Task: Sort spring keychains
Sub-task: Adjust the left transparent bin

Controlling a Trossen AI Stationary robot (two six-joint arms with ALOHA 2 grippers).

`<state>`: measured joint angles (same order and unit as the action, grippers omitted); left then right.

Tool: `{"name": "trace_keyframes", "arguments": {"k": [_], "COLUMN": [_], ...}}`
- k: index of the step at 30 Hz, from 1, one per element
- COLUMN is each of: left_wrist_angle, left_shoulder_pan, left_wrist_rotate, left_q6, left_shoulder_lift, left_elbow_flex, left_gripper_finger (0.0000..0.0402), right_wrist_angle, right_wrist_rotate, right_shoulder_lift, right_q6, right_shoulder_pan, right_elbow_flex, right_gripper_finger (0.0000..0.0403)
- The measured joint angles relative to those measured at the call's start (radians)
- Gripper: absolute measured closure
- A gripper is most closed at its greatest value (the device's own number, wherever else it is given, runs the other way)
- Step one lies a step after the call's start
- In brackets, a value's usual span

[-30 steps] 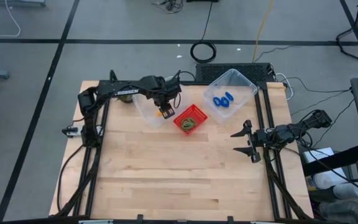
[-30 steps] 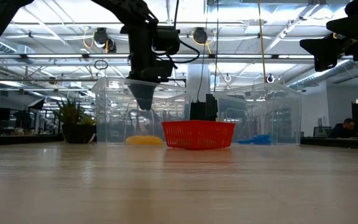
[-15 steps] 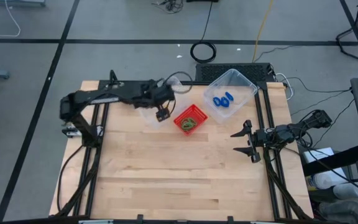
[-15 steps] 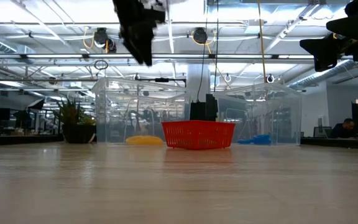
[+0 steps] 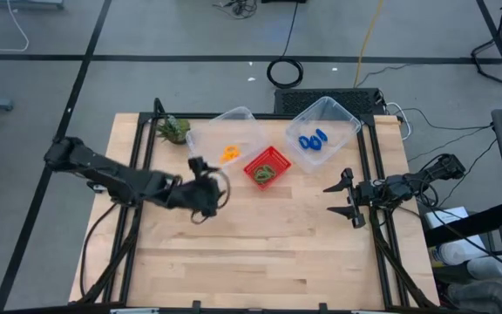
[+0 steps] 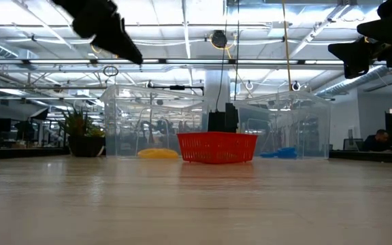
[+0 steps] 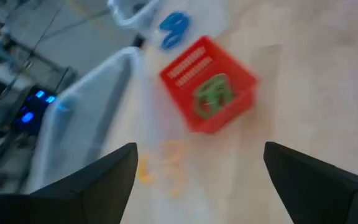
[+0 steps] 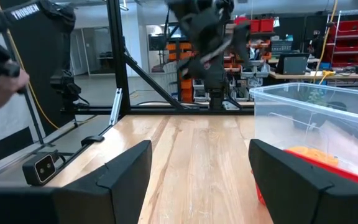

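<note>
In the high view, orange spring keychains (image 5: 230, 154) lie in the left clear bin (image 5: 209, 138). Green ones (image 5: 269, 169) sit in the red basket (image 5: 256, 175), and blue ones (image 5: 312, 140) rest in the right clear bin (image 5: 342, 122). My left gripper (image 5: 207, 179) hangs open over bare table, near and left of the red basket. Its wrist view looks past the open left gripper (image 7: 201, 149) at the green keychains (image 7: 213, 98), blue keychains (image 7: 174, 28) and orange keychains (image 7: 163, 165). My right gripper (image 5: 329, 199) waits open at the table's right side, empty.
A small green plant (image 5: 172, 129) stands at the far left corner, beside the left clear bin. In the low view the red basket (image 6: 216, 146) sits between the two clear bins, with the left gripper (image 6: 107, 30) high above. Bare wood fills the table's near half.
My left gripper rose out of the left clear bin. It then drew back toward the table's near and left side and now hangs over bare table. The orange keychains stay in that bin. My right arm kept still.
</note>
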<state>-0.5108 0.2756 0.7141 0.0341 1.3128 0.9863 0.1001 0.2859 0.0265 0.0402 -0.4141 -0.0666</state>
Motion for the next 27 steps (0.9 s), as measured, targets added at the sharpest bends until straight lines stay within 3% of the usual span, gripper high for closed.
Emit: {"name": "trace_keyframes", "arguments": {"k": [5, 11, 21, 27], "left_wrist_angle": [0.355, 0.720, 1.169, 1.363], "left_shoulder_pan": [0.067, 0.097, 0.055, -0.024], "left_wrist_rotate": [-0.009, -0.042, -0.032, -0.042], "left_q6": [0.012, -0.003, -0.055, -0.070], "left_shoulder_lift": [-0.046, -0.047, -0.048, -0.133], "left_elbow_flex": [-0.265, -0.464, -0.726, -0.899], "left_gripper_finger": [0.0045, 0.0034, 0.0043, 0.0043], "right_wrist_angle": [0.000, -0.001, 0.000, 0.000], "right_wrist_rotate": [0.000, 0.000, 0.000, 0.000], "right_shoulder_lift": [0.001, 0.002, 0.003, 0.003], "right_q6": [0.000, 0.000, 0.000, 0.000], "right_shoulder_pan": [0.000, 0.000, 0.000, 0.000], "right_elbow_flex": [0.000, 0.000, 0.000, 0.000], "right_gripper_finger": [0.0147, 0.0147, 0.0147, 0.0147]}}
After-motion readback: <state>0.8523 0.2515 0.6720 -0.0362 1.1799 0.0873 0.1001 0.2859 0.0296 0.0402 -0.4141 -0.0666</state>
